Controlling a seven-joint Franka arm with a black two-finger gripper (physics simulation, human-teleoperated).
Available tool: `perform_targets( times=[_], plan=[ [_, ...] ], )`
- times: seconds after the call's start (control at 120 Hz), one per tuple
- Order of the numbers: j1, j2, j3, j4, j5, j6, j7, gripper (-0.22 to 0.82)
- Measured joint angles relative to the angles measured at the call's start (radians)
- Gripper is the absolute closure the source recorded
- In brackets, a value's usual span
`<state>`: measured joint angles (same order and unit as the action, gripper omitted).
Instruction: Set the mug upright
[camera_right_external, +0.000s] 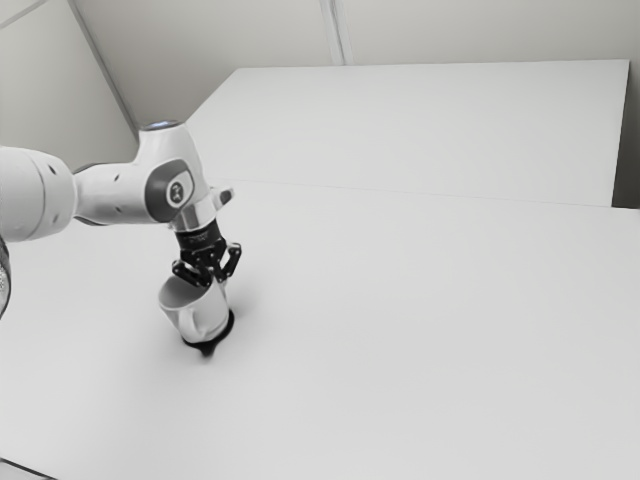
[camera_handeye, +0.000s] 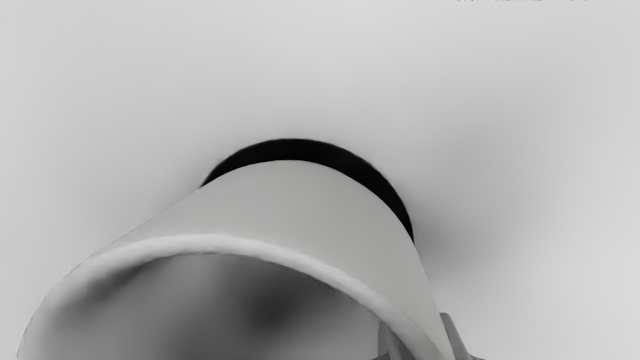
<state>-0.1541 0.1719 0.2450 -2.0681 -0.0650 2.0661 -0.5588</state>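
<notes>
The white bench (camera_right_external: 430, 330) spreads widest. Over it reaches the white arm (camera_right_external: 118, 192), from the exterior view's left. Its black gripper (camera_right_external: 213, 281) is closed on the mug's wall, one finger inside, one outside. The pale mug (camera_right_external: 209, 307) stands upright, mouth up, above a black patch (camera_right_external: 207, 348) on the bench.

The exterior view is taken from the side of the arm (camera_right_external: 108, 194), set well back and above the surface (camera_right_external: 420, 330), facing obliquely down across it toward the walls (camera_right_external: 230, 32). The wrist view is taken from the hand, close above the mug (camera_right_external: 212, 316), facing down past its rim and partly into its mouth. Both views cover the mug, the tips of the claw (camera_right_external: 213, 277), the black patch (camera_right_external: 207, 347) at the mug's base and the adjacent surface.
</notes>
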Motion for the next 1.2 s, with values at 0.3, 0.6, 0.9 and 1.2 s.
perform_targets(
  times=[0.3, 0.6, 0.9, 1.2],
  plan=[
    [-0.007, 0.024, 0.000, 0.014, 0.000, 0.002, -0.085, 0.49],
    [-0.007, -0.008, 0.004, 0.037, -0.002, -0.019, -0.112, 0.12],
    [-0.008, -0.082, 0.006, 0.155, 0.023, -0.119, -0.052, 0.03],
    [-0.004, -0.171, 0.034, 0.340, 0.096, -0.255, 0.191, 0.01]
  ],
)
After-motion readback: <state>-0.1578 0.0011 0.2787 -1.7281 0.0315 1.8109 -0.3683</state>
